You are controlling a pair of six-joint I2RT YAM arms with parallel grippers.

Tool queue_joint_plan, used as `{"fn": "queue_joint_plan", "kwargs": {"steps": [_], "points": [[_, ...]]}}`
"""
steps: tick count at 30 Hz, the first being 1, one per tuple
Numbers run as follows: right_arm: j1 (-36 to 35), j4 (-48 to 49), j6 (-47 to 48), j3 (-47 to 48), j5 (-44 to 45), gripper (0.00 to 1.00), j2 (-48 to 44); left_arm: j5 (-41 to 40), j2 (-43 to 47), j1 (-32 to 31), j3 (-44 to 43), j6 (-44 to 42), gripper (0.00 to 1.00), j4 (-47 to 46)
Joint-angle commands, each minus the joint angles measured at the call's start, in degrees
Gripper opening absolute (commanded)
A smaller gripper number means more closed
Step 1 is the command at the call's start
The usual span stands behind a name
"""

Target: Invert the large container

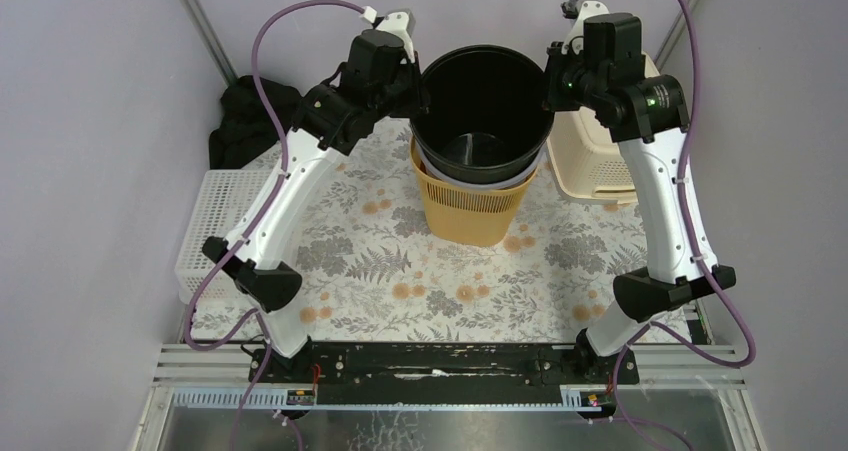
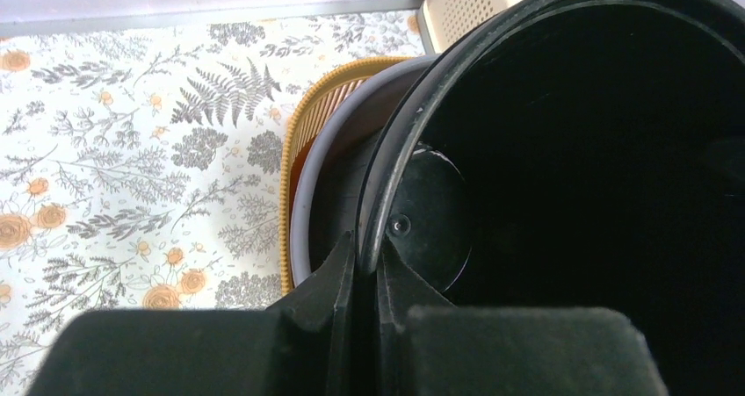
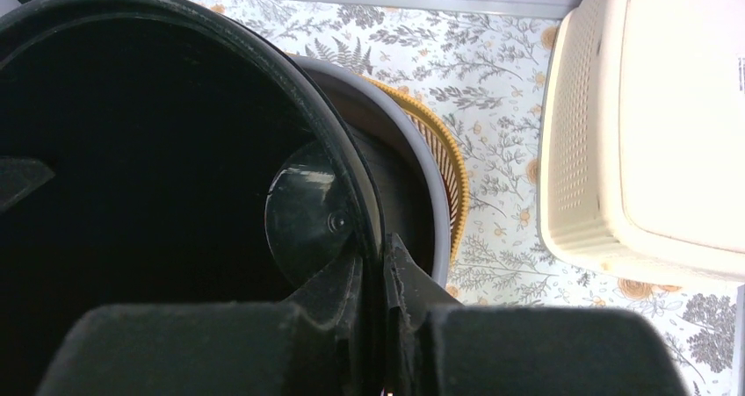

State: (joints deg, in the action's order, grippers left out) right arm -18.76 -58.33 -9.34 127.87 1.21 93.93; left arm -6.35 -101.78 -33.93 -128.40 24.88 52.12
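Grip on both sides of the black bucket [image 1: 485,91]. Clamped on its left rim, the left gripper [image 1: 418,89]: one finger inside the wall, the other outside, closed tight on the plastic. Clamped likewise on the opposite rim, the right gripper [image 1: 548,79], fingers pressed together on the thin edge. Bucket held between the two, mouth up, round bottom visible deep inside.

Directly below and between the grippers, a grey bin [image 1: 480,183] nested in an orange mesh basket [image 1: 470,219]. Lower part of the bucket down inside the grey bin, rim well above it. Possibly tipped a little toward the back, but hard to judge from above. No telling whether the base touches anything.

Just outside the right gripper, on the side away from the bucket, a cream perforated basket [image 1: 598,166]. Outward of the left gripper and nearer the arm bases, a white slatted basket [image 1: 215,216]. Beyond that basket, level with the left gripper's wrist, a black cloth [image 1: 245,121]. Under everything, a floral tablecloth [image 1: 400,271].
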Motion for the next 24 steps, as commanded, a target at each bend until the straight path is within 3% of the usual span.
{"fn": "queue_joint_plan", "kwargs": {"steps": [1,13,24], "points": [[-0.3,5.8,-1.1,2.9,-2.2,0.00,-2.4,5.1,5.4,-0.1,-0.9,-0.1,0.00,-13.4],[-0.4,15.7,-2.1,-0.1,-4.5,0.00,-9.0,8.0,9.3,-0.1,-0.6,-0.1,0.02,-18.6],[-0.5,28.1,-2.8,-8.6,-7.2,0.00,-17.2,12.9,16.3,-0.2,6.0,-1.8,0.02,-29.4]]}}
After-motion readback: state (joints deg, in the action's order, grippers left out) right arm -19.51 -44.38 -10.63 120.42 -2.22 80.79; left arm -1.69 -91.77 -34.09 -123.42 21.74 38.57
